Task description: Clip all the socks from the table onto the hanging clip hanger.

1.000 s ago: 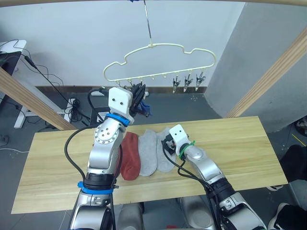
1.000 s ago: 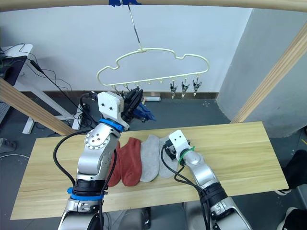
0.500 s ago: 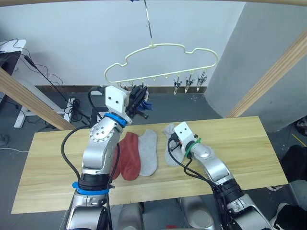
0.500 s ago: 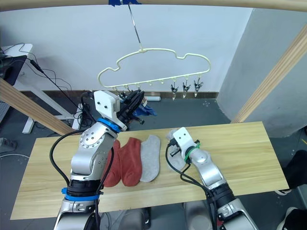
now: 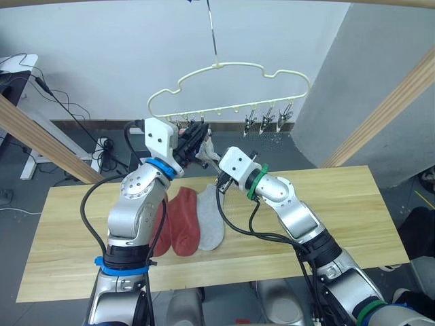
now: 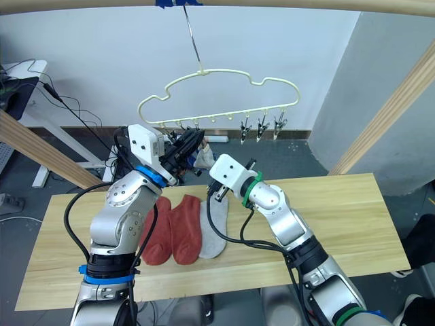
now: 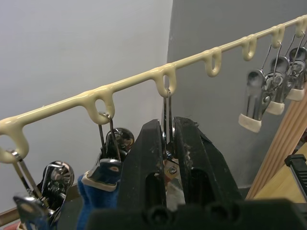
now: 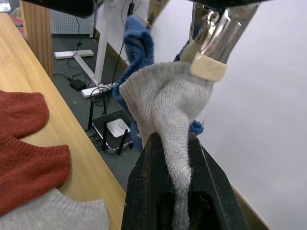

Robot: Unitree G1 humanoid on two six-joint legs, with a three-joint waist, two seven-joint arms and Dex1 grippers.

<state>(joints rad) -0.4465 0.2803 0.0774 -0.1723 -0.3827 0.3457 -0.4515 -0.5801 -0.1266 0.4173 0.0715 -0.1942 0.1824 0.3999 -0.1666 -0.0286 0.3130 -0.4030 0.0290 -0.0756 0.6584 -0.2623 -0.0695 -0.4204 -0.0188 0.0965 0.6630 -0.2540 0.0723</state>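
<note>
I see a pale cream wire hanger (image 5: 231, 88) with a wavy outline hanging by its metal hook from a wooden pole above a long wooden surface (image 5: 353, 210). A row of small metal clips hangs along its lower bar.

My left hand (image 7: 168, 143) is raised to the left part of that row. Its two black fingers are closed on one clip (image 7: 168, 122), pinching it. Just beside it, other clips hold blue socks (image 7: 98, 191).

My right hand (image 8: 172, 143) is lifted next to the left one, and its fingers are clamped on a light grey sock (image 8: 165, 103). The top edge of that sock sits right at the pale tip of a metal clip (image 8: 211, 45); I cannot tell whether the clip has bitten onto it. A blue sock (image 8: 139, 48) hangs just behind.

On the surface, below the two hands, lie three socks side by side and touching: two rust-red socks (image 6: 173, 227) on the left and another grey sock (image 6: 214, 231) on the right.

Three free clips (image 5: 268, 119) hang at the right end of the hanger.
</note>
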